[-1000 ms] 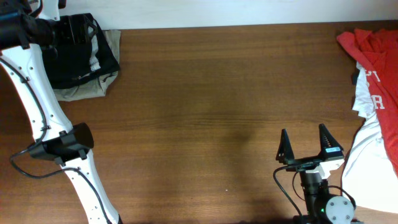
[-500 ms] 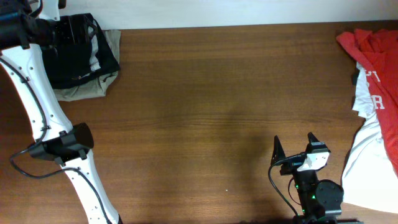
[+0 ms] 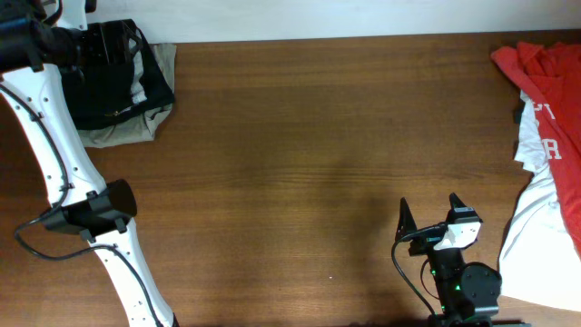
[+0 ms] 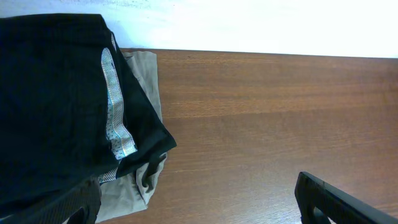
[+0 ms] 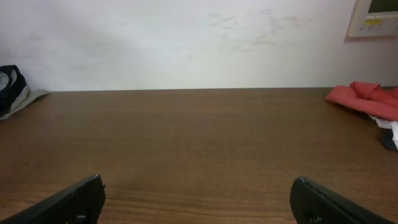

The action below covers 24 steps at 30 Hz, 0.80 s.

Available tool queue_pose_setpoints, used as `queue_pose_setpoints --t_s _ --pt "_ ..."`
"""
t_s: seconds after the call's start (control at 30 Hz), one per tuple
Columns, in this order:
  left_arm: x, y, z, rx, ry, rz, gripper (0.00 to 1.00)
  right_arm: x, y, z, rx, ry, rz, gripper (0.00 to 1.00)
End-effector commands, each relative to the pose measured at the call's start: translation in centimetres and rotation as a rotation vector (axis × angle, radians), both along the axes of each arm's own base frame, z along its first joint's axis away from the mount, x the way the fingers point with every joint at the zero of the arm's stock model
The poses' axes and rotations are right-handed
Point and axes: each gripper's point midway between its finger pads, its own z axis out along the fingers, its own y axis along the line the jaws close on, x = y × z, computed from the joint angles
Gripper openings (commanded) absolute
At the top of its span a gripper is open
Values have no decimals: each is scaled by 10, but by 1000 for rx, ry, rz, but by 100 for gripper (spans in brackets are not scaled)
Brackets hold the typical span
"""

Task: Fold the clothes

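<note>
The black shorts [image 3: 104, 91] lie folded at the table's far left corner, their pale waistband [image 4: 115, 112] showing, on top of khaki shorts [image 3: 136, 132]. In the left wrist view the black shorts [image 4: 56, 106] fill the left side over the khaki shorts [image 4: 130, 190]. My left gripper [image 3: 111, 44] is over them, open and empty [image 4: 199, 211]. A red shirt [image 3: 549, 77] and a white shirt [image 3: 545, 236] are heaped at the right edge. My right gripper [image 3: 428, 213] is open and empty above bare wood near the front [image 5: 199, 202], left of the white shirt.
The brown wooden table [image 3: 300, 154] stretches between the two heaps. A white wall [image 5: 186, 43] runs behind the far edge. The red shirt [image 5: 364, 99] shows far right in the right wrist view. The left arm's white links [image 3: 54, 154] stand along the left side.
The right gripper has shifted a little left and back toward the front edge, then stayed still. The left arm and the clothes have not moved.
</note>
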Motion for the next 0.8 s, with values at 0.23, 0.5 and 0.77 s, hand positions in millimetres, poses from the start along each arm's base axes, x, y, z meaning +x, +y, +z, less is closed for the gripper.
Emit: queue_pose_setpoints --t_s 0.23,0.5,0.77 --pt "-6 -16 6 -19 9 -24 99 0 0 -2 -2 2 -7 99" --pt "-84 -86 68 -23 33 -135 99 0 0 -2 -2 2 -7 99" --pt "-206 -146 54 -15 168 -271 99 0 0 -2 -2 2 -6 99"
